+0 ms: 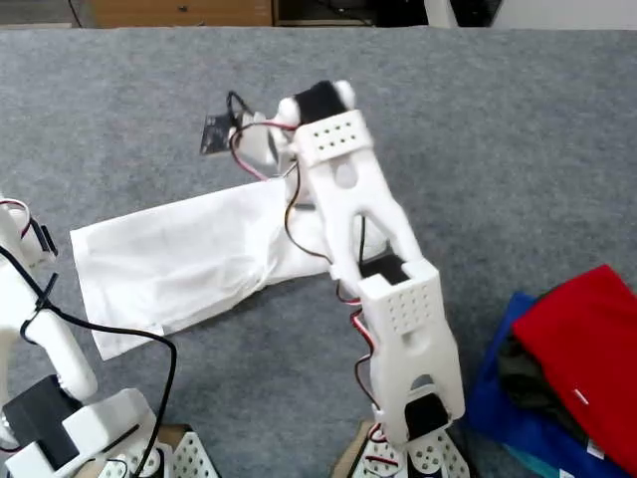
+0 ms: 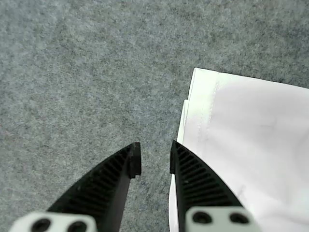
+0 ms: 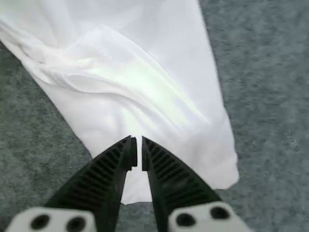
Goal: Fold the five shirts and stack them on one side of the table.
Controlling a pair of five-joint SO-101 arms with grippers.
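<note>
Right wrist view, right claw over white shirt

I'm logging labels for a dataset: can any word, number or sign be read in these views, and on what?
No text can be read.
The small white tag on the red shirt is too small to read.
The white shirt and the grey table show no print.
</note>
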